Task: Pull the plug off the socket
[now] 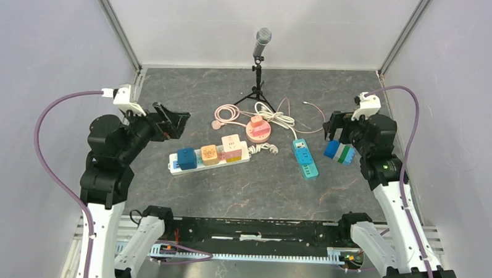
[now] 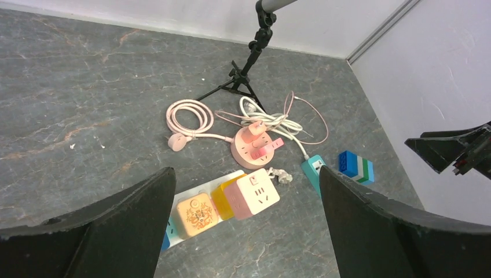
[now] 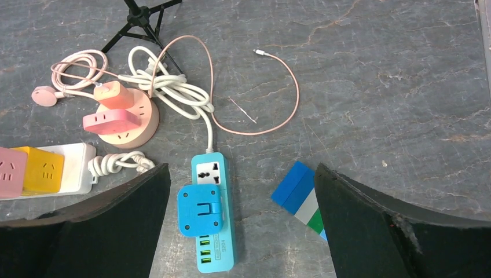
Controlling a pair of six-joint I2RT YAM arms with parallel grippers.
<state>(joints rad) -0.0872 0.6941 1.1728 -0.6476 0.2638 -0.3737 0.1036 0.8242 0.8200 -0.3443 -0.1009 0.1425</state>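
**A:** What lies on the grey marbled tabletop (image 1: 171, 87), item by item?

**B:** One long white power strip (image 3: 78, 168), left of centre. It carries four cube plugs: blue, orange and yellow in a row, with pink on top of the yellow (image 3: 43, 169). All are seated.

**A:** Next?

**B:** One round pink socket hub (image 3: 136, 130), just behind the white strip. Two pink plugs stand in it, a peach-toned one (image 3: 114, 94) and a flat rose one (image 3: 110, 121). A coiled pink cord (image 2: 188, 116) and a bundled white cord (image 3: 173, 87) lie beside it.

**A:** And to the right?

**B:** One teal power strip (image 3: 215, 255) with a bright blue square plug (image 3: 200, 209) pushed into its middle. Near it is a stack of blue, white and green toy bricks (image 3: 304, 197), and behind it a thin pink cable (image 3: 284, 116) lies in a loose arc.

**A:** At the back?

**B:** One grey microphone on a black tripod (image 1: 261, 40), upright.

**A:** The pincers?

**B:** The left gripper (image 1: 173, 121) is spread wide and empty, raised over the table's left side. The right gripper (image 3: 241, 168) is equally wide and empty, held above the teal strip and the bricks. Neither touches a plug.
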